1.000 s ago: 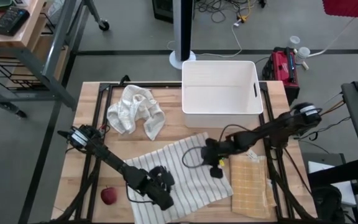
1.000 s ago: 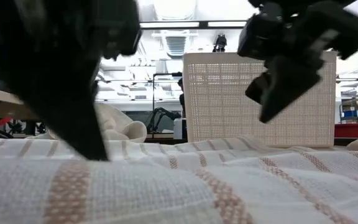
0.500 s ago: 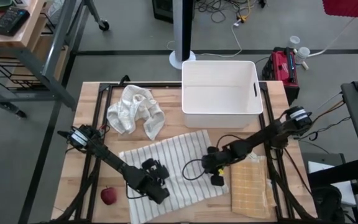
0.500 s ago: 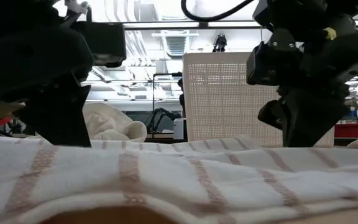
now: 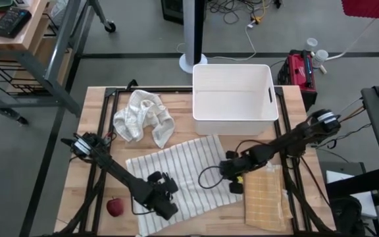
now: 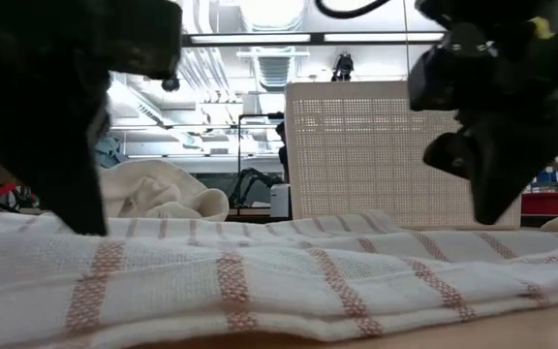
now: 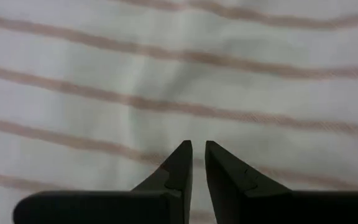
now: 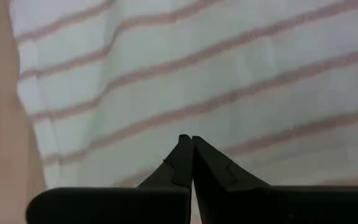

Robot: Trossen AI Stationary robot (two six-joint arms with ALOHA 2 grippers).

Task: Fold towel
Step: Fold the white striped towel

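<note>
Grippers: left gripper [image 5: 165,195] on the towel's near-left interior, tips a sliver apart, can't tell if cloth is pinched; right gripper [image 5: 236,182] on its right edge, pressed together.
Towel: striped towel [image 5: 183,174] flat mid-table, lying between both, long axis slanting left-right.

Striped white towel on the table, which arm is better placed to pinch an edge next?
Probably right: the right gripper sits at the striped white towel's right edge, while the left gripper sits farther in over cloth.
</note>
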